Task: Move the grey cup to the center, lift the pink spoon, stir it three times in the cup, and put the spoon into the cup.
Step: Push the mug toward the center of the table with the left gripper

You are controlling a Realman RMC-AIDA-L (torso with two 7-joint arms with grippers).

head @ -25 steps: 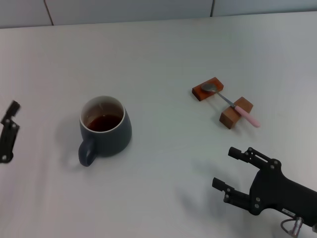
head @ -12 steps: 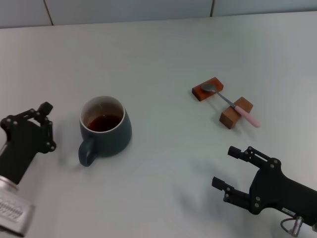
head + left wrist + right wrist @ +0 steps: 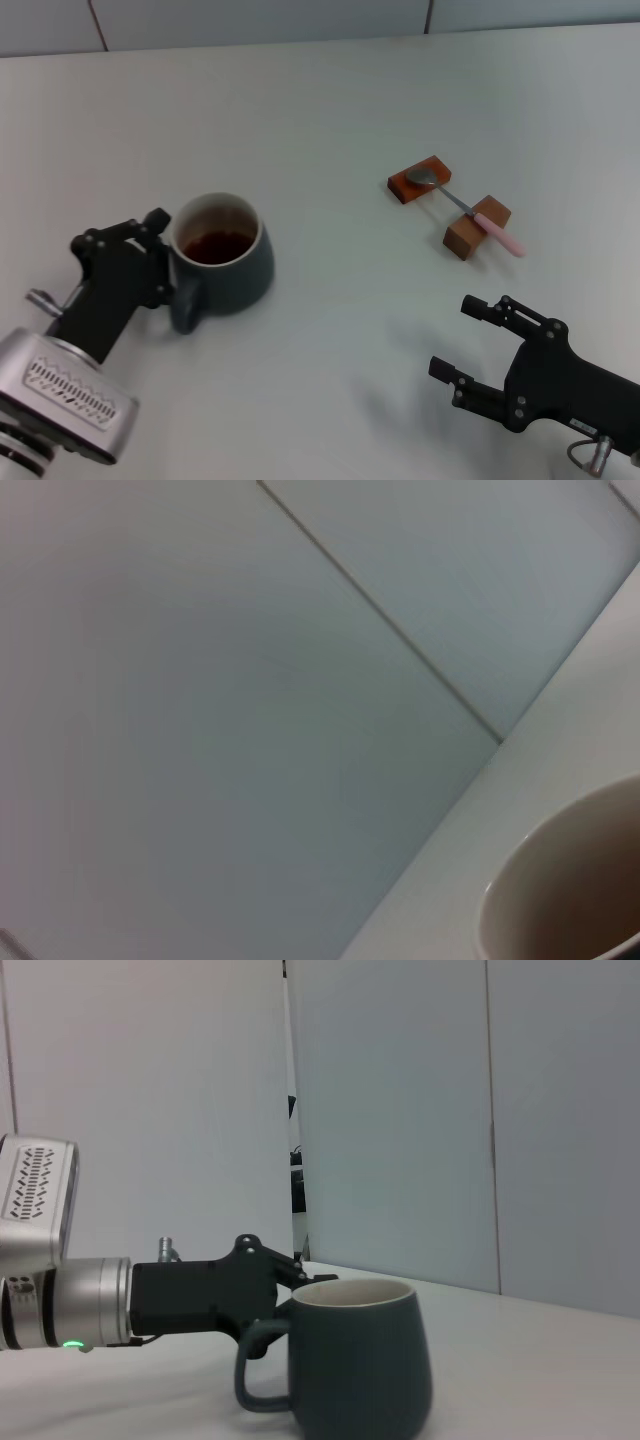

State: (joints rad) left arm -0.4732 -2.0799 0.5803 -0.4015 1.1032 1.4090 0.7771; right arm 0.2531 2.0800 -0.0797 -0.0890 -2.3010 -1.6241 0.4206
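Left pincer (image 3: pixel 160 262) sits at the handle of the grey cup (image 3: pixel 222 253) on the bench (image 3: pixel 330 110), left of centre; whether its fingers have closed there cannot be told. Liquid could slop if the cup is pushed off-axis. Pink spoon (image 3: pixel 470 209) rests across two wooden blocks (image 3: pixel 448 207); right pincer (image 3: pixel 470 345) waits near, wide apart.
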